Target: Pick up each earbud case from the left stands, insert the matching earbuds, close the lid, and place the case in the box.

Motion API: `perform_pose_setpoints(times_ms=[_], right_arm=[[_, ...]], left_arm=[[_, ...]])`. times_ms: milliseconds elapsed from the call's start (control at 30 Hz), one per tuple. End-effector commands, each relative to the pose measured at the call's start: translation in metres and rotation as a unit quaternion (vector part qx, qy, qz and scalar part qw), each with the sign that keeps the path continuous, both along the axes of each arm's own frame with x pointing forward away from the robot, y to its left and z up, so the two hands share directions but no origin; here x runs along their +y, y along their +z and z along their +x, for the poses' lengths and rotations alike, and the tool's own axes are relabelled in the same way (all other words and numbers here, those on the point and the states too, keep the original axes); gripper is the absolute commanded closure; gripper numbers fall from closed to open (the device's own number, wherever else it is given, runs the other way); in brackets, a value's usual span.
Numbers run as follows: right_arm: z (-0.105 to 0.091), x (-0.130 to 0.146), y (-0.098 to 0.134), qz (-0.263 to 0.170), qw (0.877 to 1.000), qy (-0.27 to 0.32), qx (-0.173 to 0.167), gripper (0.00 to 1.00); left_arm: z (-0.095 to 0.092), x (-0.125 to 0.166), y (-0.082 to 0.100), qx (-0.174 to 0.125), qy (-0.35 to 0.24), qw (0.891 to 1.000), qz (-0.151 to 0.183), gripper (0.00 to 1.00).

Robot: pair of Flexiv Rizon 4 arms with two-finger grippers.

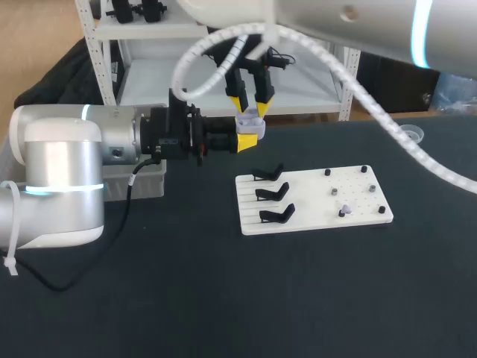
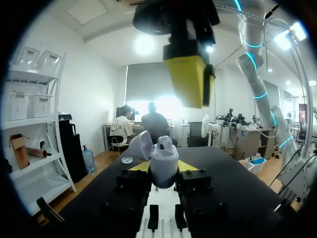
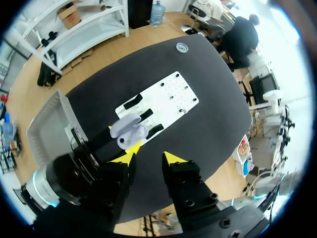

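1. The left gripper point(image 2: 163, 167) pinches a lavender plastic earbud case point(image 2: 164, 157) between its fingers, lid open, in the air above the black table point(image 1: 223, 298).
2. The right gripper point(image 3: 147, 158) hangs just above the case, its fingers spread.
3. Three black stands point(image 1: 272, 194) sit on a white board point(image 1: 313, 216).
4. A grey box point(image 1: 145, 183) lies beside the left arm.

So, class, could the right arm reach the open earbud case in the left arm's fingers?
Probably yes: the right gripper hangs just above the earbud case, whose lid stands open, and nothing sits between them.
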State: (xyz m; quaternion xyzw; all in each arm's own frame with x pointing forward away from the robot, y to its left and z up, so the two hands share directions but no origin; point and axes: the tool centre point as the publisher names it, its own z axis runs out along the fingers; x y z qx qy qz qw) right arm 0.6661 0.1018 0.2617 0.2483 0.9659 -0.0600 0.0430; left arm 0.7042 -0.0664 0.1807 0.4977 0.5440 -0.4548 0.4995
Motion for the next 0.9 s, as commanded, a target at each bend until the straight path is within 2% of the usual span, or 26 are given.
perform_pose_setpoints(times_ms=[33, 133, 300, 333, 367, 433, 900], right_arm=[[-0.047, -0.044, -0.001, 0.096, 0.991, 0.044, -0.081, 0.67], [-0.056, -0.051, -0.004, 0.096, 0.99, 0.059, -0.083, 0.7], [-0.071, -0.068, -0.005, 0.111, 0.987, 0.073, -0.093, 0.5], [-0.073, -0.072, -0.004, 0.111, 0.987, 0.073, -0.094, 0.16], [-0.074, -0.074, -0.004, 0.11, 0.987, 0.07, -0.096, 0.0], [-0.075, -0.081, -0.004, 0.106, 0.987, 0.064, -0.1, 0.0], [-0.075, -0.081, -0.004, 0.106, 0.987, 0.064, -0.1, 0.0]], left_arm=[[-0.001, 0.0, 0.0, -0.001, 0.001, 1.0, -0.001, 1.0], [-0.001, 0.0, 0.0, -0.001, 0.001, 1.0, -0.001, 1.0], [-0.001, 0.0, 0.0, -0.001, 0.001, 1.0, -0.001, 1.0], [-0.001, 0.0, 0.0, -0.001, 0.001, 1.0, -0.001, 1.0], [-0.001, 0.0, 0.0, -0.001, 0.001, 1.0, -0.001, 1.0], [-0.001, 0.0, 0.0, -0.001, 0.001, 1.0, -0.001, 1.0], [-0.001, 0.0, 0.0, -0.001, 0.001, 1.0, -0.001, 1.0]])
